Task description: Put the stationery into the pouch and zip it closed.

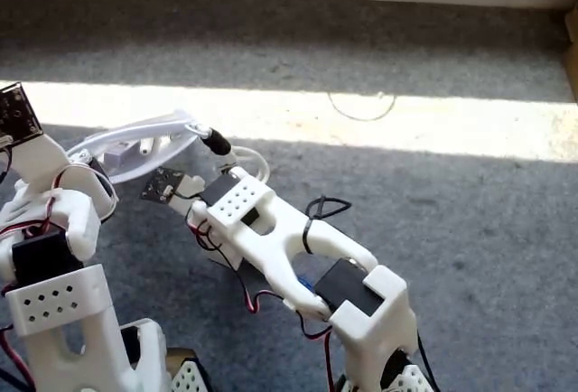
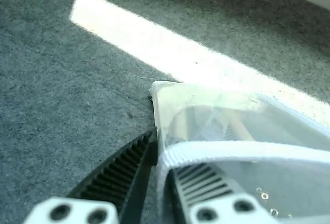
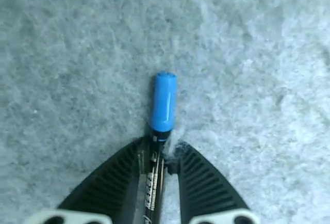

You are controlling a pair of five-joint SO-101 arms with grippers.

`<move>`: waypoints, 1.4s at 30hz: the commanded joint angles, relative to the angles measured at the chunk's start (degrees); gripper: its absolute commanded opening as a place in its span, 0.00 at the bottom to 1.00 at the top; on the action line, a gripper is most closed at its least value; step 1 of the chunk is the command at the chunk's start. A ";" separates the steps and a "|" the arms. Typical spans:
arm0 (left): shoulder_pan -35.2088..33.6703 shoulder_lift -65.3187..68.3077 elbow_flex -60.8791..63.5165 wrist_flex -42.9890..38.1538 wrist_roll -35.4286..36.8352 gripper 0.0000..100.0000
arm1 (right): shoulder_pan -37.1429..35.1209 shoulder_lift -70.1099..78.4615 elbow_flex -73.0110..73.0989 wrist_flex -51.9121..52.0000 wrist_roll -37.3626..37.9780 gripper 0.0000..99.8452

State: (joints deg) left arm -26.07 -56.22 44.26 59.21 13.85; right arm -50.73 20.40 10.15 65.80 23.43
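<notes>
A grey carpet point(image 1: 452, 229) fills the scene, with a bright strip of sunlight point(image 1: 406, 121) running across it from side to side. A clear plastic pouch point(image 1: 135, 144) with a white zip band is near the carpet's left edge, where the sunlit strip meets the shade. The left gripper point(image 2: 160, 154) is clamped on one end of the pouch point(image 2: 232, 126), its black ridged jaws pinching the white band between them. Through the clear wall, a pale wooden stick and something white show inside. It cannot be told whether the pouch rests on the carpet or is held just above it.

The right arm point(image 1: 271, 229) lies stretched from the near edge toward the pouch, its wrist just beside it. The right gripper point(image 3: 160, 144) is closed tight on a black marker point(image 3: 163, 102), whose blue cap sticks out past the fingertips over bare carpet.
</notes>
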 commanded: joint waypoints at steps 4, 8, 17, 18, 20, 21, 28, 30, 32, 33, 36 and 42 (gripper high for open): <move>-1.10 -0.92 -0.40 -0.79 0.44 0.01 | -4.18 0.13 -2.68 6.73 0.70 0.01; -1.10 -0.92 -0.40 -0.79 0.44 0.01 | -3.82 0.22 -7.52 12.70 0.70 0.01; -1.10 -0.84 -0.40 -0.79 0.35 0.01 | -3.82 0.22 -9.80 17.19 0.62 0.01; -1.10 -0.84 -0.40 -0.79 0.35 0.01 | -3.82 0.13 -9.80 18.42 0.62 0.01; -1.10 -0.84 -0.40 -0.79 0.35 0.01 | -4.09 0.04 -9.89 20.18 0.62 0.01; -1.10 -0.84 -0.40 -0.79 0.35 0.01 | -4.09 -0.22 -9.89 20.35 0.62 0.01; -1.10 -0.84 -0.40 -0.79 0.35 0.01 | -3.82 -8.84 -9.36 20.53 0.62 0.01; -1.10 -0.84 -0.40 -0.79 0.35 0.01 | -3.82 -11.65 -9.10 20.88 0.62 0.01; -1.10 -0.84 -0.40 -0.79 0.35 0.01 | -3.74 -14.20 -7.08 20.70 0.70 0.01; -1.10 -0.84 -0.40 -0.79 0.35 0.01 | -3.56 -15.43 -5.93 20.35 0.70 0.01; -1.10 -0.84 -0.40 -0.79 0.35 0.01 | -3.74 -18.59 -2.95 18.07 0.70 0.01; -1.10 -0.75 -0.40 -0.79 0.35 0.01 | -3.47 -24.31 -0.57 17.27 0.70 0.01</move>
State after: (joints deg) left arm -26.07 -56.22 44.26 59.21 13.85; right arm -54.33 1.49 9.89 84.18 23.60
